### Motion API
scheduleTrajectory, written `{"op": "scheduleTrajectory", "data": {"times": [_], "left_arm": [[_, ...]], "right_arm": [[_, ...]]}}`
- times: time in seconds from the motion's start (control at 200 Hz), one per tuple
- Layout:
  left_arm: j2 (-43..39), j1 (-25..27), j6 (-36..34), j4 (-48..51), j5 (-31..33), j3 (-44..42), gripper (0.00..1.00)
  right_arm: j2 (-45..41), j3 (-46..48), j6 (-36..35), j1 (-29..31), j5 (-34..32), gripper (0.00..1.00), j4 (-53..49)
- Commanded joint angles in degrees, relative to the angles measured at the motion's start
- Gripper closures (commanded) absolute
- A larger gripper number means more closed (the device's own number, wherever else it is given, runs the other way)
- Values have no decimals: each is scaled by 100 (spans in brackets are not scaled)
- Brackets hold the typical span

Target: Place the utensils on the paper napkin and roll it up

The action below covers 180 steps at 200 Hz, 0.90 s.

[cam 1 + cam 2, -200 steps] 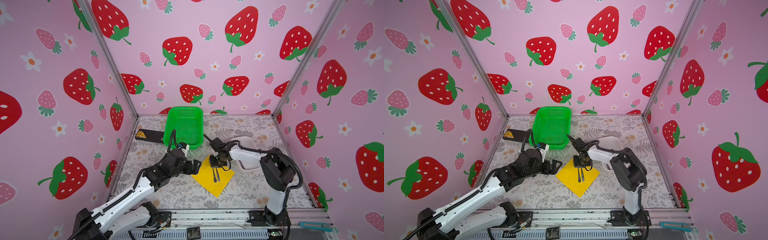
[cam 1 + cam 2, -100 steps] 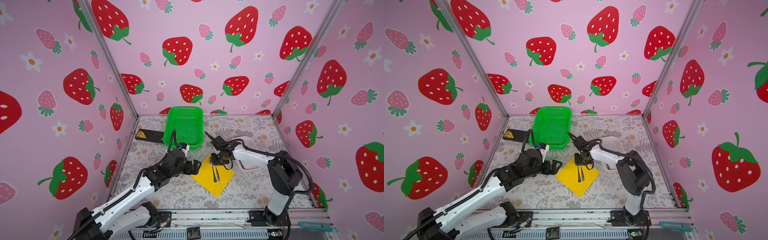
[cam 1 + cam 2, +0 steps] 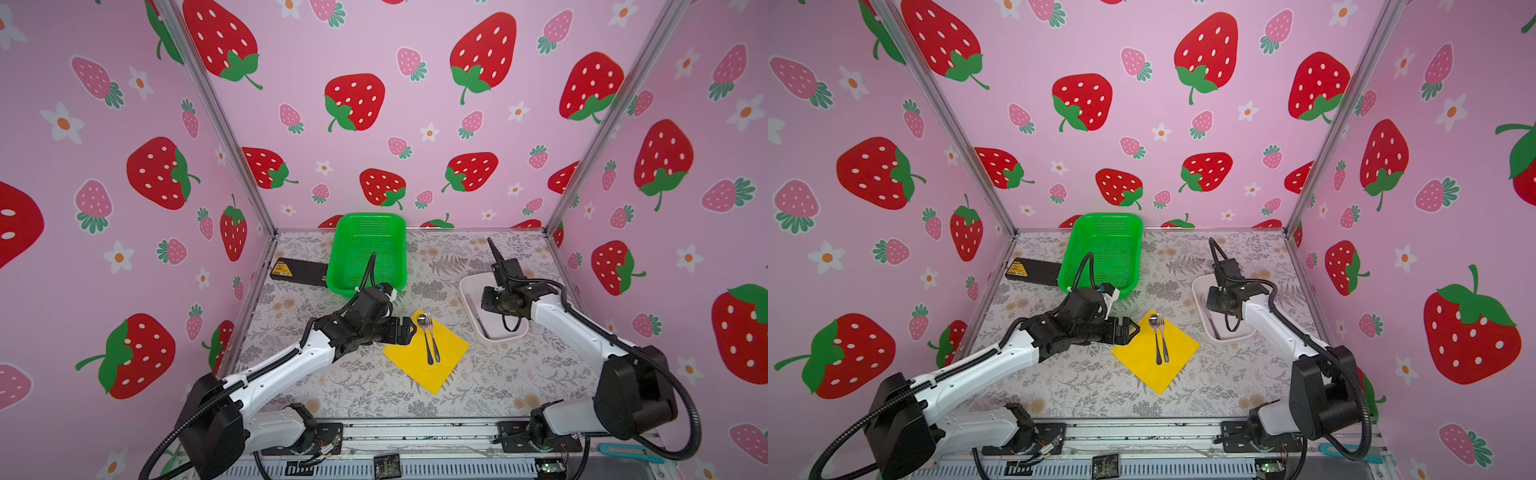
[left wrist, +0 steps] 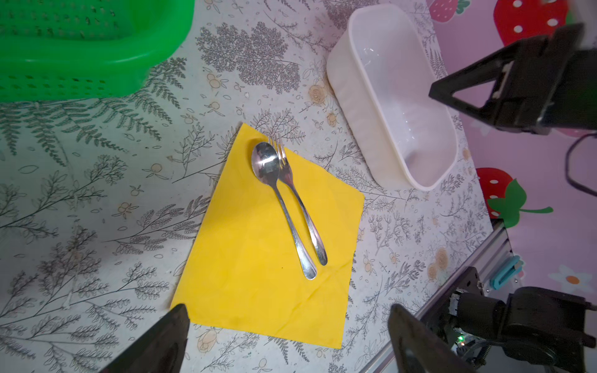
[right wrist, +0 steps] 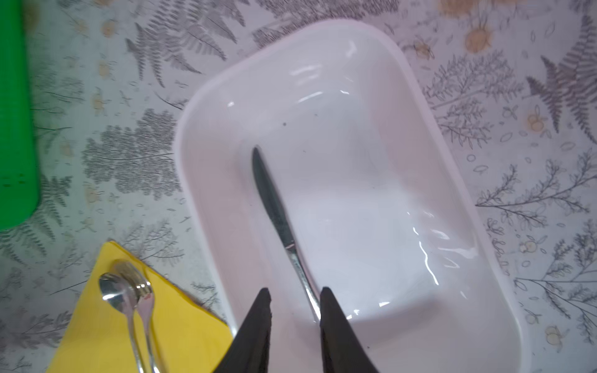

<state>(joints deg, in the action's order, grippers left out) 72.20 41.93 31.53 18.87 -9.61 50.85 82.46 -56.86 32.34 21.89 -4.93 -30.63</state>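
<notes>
The paper napkin (image 3: 405, 359) lies flat on the table (image 3: 353, 386) near the middle, turned so that one corner points to the back wall. A spoon (image 4: 286, 213) and a fork (image 4: 303, 206) lie on it side by side, touching. Their heads are at the back corner and their handles run towards the front. The fork's tines stick out just past the napkin's edge.

The third utensil, a knife (image 5: 279, 222), is not on the napkin. It lies in the white dish (image 3: 498, 334), which stands just to the right of the napkin, along the dish's left side.

The right gripper (image 5: 295, 290) hangs over the near end of the dish. Its jaws are parted a little and pinch nothing. The knife's handle lies below the fingertips, clear of them.

The left gripper (image 3: 405, 330) is at the napkin's left edge, spread wide and holding nothing. It does not touch the paper.

A green basket (image 3: 343, 249) stands behind the left arm against the back wall, with a black box (image 3: 297, 270) just left of it
</notes>
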Motion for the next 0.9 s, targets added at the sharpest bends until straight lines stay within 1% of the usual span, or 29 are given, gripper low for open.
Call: {"op": "scheduleTrajectory", "data": {"times": [0.0,0.195,0.445,0.615,0.635,0.815,0.895], "left_arm": [[376,123,24,-171,-149,505,1],[1285,419,131,-247,-73,1250,1],[2246,824,162,-94,101,2282,1],[2457,888,143,51,135,2587,1],[2456,892,151,51,288,2588,1],[2437,879,117,80,468,2582,1],[2471,872,91,74,462,2612,1]], "right_arm": [[359,-19,-685,-168,651,71,-32],[1024,-224,-1241,-339,1078,71,-49],[1607,-382,-1637,-356,1440,70,7],[1901,-587,-1748,-361,1488,70,-112],[1905,-596,-1751,-361,1486,70,-135],[1866,-458,-1765,-323,1325,70,-269],[1938,-403,-1791,-270,1128,70,-328]]}}
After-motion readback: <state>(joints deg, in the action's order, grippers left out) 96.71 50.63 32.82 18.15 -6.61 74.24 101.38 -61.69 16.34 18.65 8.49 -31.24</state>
